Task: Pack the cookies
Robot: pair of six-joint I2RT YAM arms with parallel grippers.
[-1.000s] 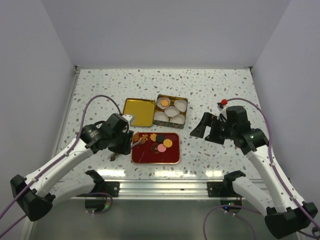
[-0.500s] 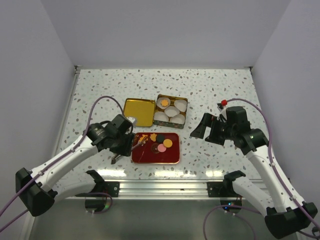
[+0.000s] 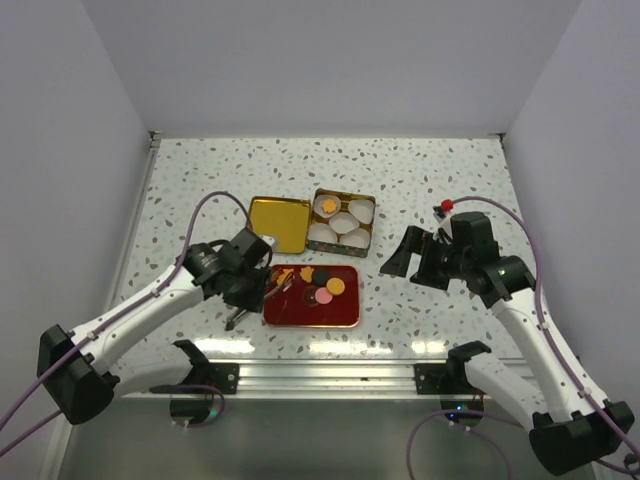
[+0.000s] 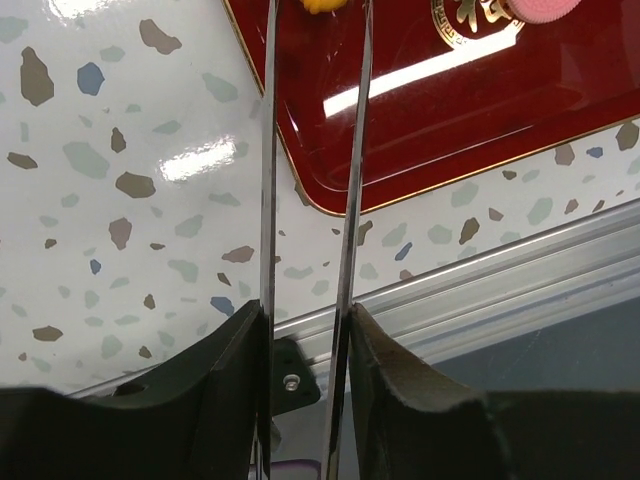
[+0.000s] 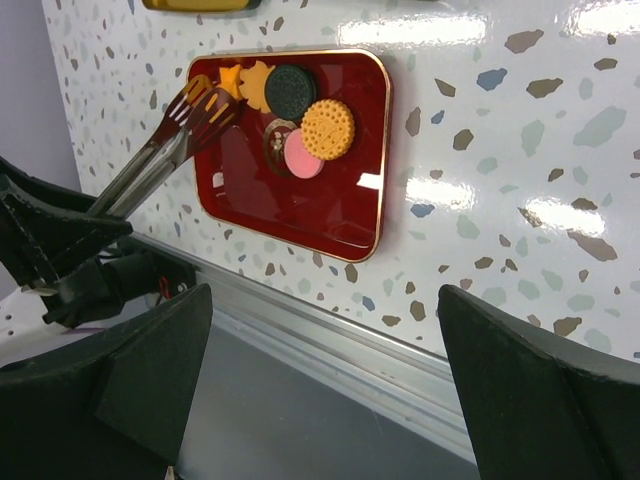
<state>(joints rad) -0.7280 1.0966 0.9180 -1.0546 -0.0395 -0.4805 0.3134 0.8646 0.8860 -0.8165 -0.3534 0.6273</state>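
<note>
Several cookies (image 3: 322, 284) lie in the far half of a red tray (image 3: 312, 312): a dark one (image 5: 291, 90), an orange one (image 5: 327, 128), a pink one (image 5: 303, 154) and yellow ones (image 5: 257, 85) at the left. My left gripper (image 3: 245, 287) is shut on metal tongs (image 5: 170, 150). Both tong arms (image 4: 268, 200) run out between its fingers (image 4: 215, 370), and their tips (image 5: 205, 105) sit at the yellow cookies. Whether the tips grip a cookie I cannot tell. My right gripper (image 3: 405, 255) hangs wide open and holds nothing, to the right of the tray.
Behind the tray stands a tin box (image 3: 372, 230) with white paper cups, one cup holding an orange cookie (image 3: 327, 207). Its yellow lid (image 3: 277, 224) lies to its left. A metal rail (image 3: 320, 375) runs along the near table edge.
My left arm has moved down a little, keeping the tong tips over the tray's left end. The tong arms have drawn closer together. The right arm has not moved.
</note>
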